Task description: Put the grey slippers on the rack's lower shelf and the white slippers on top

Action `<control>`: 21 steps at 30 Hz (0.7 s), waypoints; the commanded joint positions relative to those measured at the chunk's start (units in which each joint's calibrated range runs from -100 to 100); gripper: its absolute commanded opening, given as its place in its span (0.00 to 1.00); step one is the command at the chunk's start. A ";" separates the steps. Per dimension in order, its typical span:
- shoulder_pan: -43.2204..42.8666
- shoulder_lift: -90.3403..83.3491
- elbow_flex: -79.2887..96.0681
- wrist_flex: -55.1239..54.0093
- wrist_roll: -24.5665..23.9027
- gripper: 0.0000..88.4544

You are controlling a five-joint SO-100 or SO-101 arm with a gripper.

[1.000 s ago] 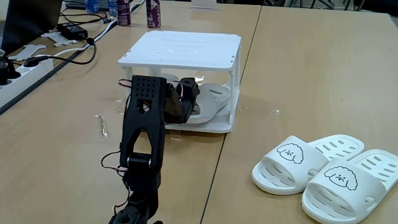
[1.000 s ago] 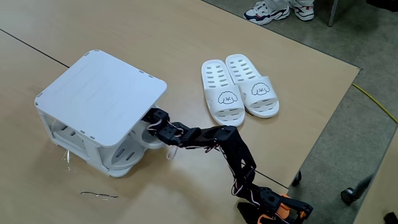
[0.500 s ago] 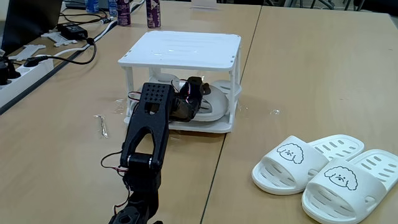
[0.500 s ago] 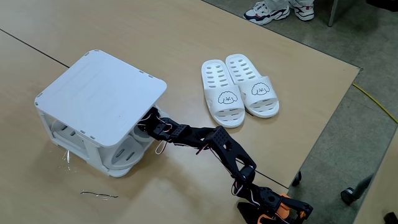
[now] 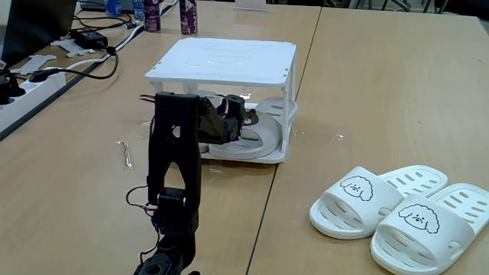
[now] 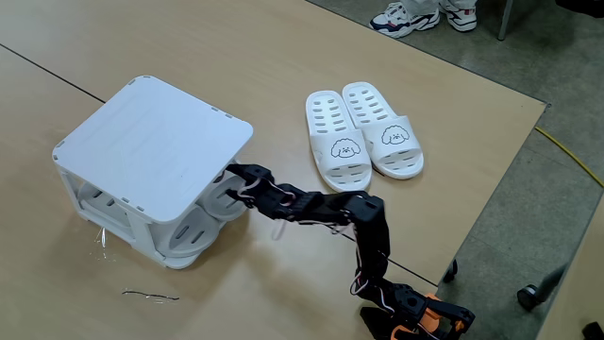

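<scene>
Grey slippers on lower shelf; gripper at rack.

grey slippers on lower shelf; white slippers on table

One fixed view sits low behind the arm; another looks down obliquely (both share the rack).
</scene>
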 commanded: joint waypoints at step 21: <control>18.19 -6.07 59.83 -54.44 0.42 0.01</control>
